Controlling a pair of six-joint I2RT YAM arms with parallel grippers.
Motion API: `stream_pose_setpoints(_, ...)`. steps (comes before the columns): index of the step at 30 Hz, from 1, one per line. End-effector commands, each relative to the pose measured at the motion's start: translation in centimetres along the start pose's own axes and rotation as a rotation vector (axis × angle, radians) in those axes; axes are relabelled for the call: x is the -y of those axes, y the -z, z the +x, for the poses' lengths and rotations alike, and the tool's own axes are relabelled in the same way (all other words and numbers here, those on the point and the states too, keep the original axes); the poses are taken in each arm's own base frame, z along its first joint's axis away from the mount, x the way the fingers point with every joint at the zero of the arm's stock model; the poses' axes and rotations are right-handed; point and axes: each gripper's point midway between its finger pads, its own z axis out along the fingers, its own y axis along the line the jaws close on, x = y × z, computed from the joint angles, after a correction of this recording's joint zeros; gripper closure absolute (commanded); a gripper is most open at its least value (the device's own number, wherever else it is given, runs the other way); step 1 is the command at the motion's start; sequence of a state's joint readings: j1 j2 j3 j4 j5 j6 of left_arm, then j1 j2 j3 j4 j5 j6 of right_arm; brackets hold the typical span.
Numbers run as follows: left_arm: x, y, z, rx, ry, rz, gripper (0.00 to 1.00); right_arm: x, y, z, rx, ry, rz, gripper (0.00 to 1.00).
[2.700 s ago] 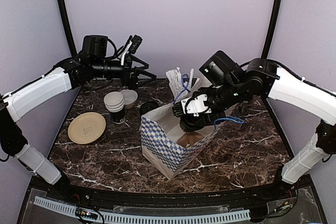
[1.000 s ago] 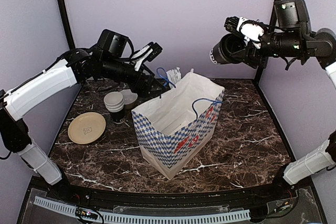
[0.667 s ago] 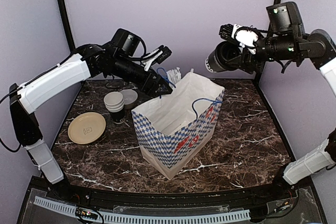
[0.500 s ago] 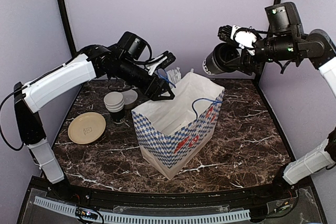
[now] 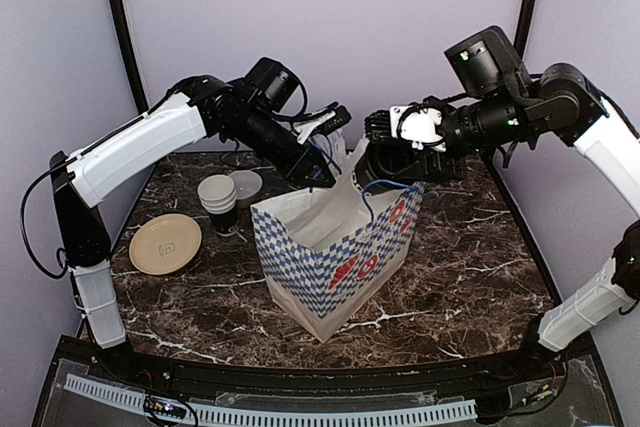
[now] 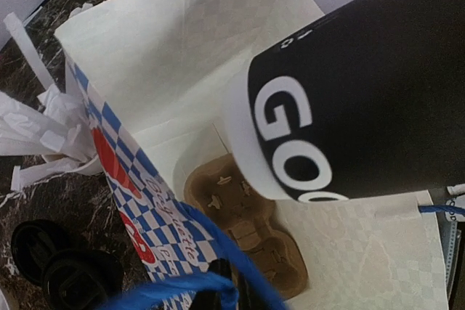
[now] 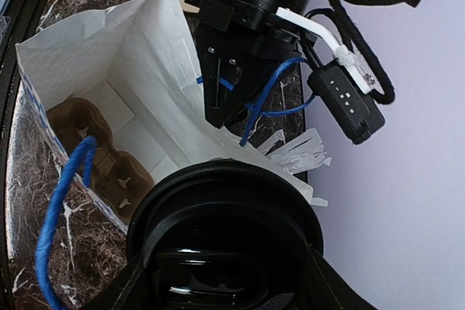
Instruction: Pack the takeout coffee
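Coffee: the coffee (image 6: 363, 92) hangs tilted over the open mouth of the bag (image 5: 330, 267), at its far right corner. Its base points down into the bag and its black lid faces the right wrist camera. It is not inside.
Right jaws: the right gripper (image 5: 398, 149) is clamped around the coffee near its lid.
Left jaws: the left gripper (image 7: 224, 103) has its jaws narrow, pinching the blue handle (image 7: 265, 88) on the far wall of the bag.
Bag: it stands upright and open mid-table, checked blue and white, with a second blue handle loose on the near wall.
Carrier: the brown carrier (image 6: 247, 241) lies flat on the bag's floor, its cup slots bare.
Left of the bag: the cups (image 5: 218, 199) are stacked, and the plate (image 5: 165, 244) lies nearer on the table (image 5: 470, 267).
Behind the bag: white straws (image 6: 36, 132) and black lids (image 6: 62, 266).
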State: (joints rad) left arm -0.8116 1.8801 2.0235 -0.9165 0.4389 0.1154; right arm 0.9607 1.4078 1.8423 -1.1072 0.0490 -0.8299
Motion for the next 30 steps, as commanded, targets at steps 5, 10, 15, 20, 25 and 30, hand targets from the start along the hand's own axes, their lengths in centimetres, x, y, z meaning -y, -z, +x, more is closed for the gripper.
stream_pose_setpoints(5, 4.6, 0.3, -2.4, 0.042, -0.146, 0.118, 1.00, -2.4, 0.7, -1.2, -0.018, 0.088, -0.024, 0.42)
stream_pose_setpoints(10, 7.2, -0.4, -3.3, 0.086, -0.279, 0.169, 1.00, -4.3, 1.0, -1.0, -0.043, 0.132, -0.049, 0.42)
stream_pose_setpoints(15, 7.5, -1.1, -4.1, 0.095, -0.372, 0.119, 1.00, -6.7, 1.0, 0.0, -0.095, 0.195, -0.065, 0.43)
stream_pose_setpoints(20, 6.8, -0.2, -5.3, 0.130, -0.445, 0.041, 1.00, -9.6, 1.3, -0.2, -0.102, 0.222, -0.125, 0.43)
stream_pose_setpoints(25, 7.1, 0.1, -7.0, 0.191, -0.487, 0.012, 1.00, -11.0, 1.2, -0.6, -0.091, 0.216, -0.171, 0.43)
stream_pose_setpoints(30, 6.8, 0.3, -7.4, 0.195, -0.502, -0.033, 0.87, -12.1, 1.2, -0.3, -0.099, 0.219, -0.201, 0.44)
